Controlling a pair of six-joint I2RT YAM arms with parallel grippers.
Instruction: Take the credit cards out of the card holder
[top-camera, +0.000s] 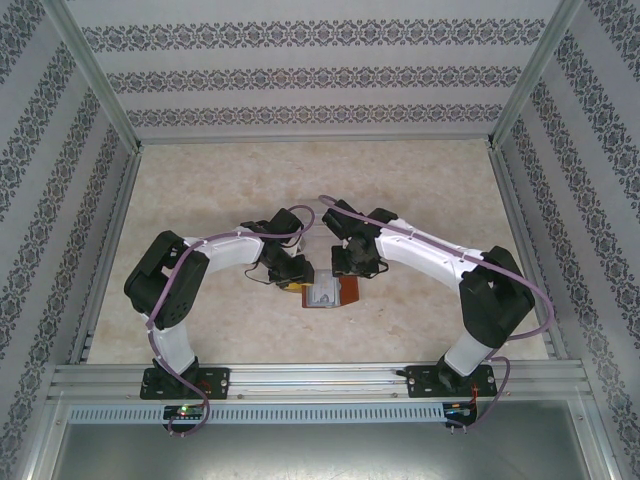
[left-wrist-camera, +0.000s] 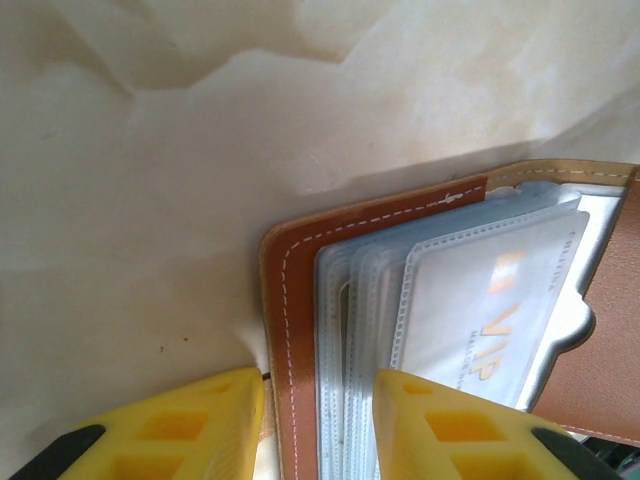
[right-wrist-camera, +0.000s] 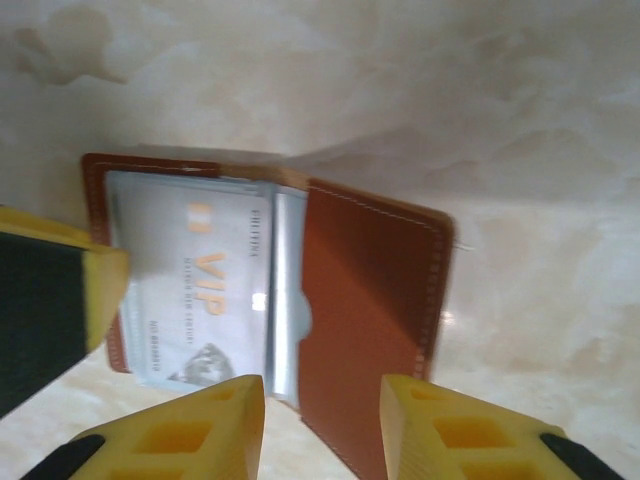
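Both arms are bending inward over the desk (top-camera: 420, 190). The left claw (left-wrist-camera: 315, 388) is straddling the edge of the card holder (right-wrist-camera: 370, 300), part-spread. The right claw (right-wrist-camera: 322, 395) is hovering spread beside the credit card (right-wrist-camera: 200, 290).

One overhead view; both wrist views (close) share card holder (right-wrist-camera: 370, 320).

Pale marbled table (top-camera: 220, 180), open reddish-brown card holder (top-camera: 347, 291) flat near its front middle.
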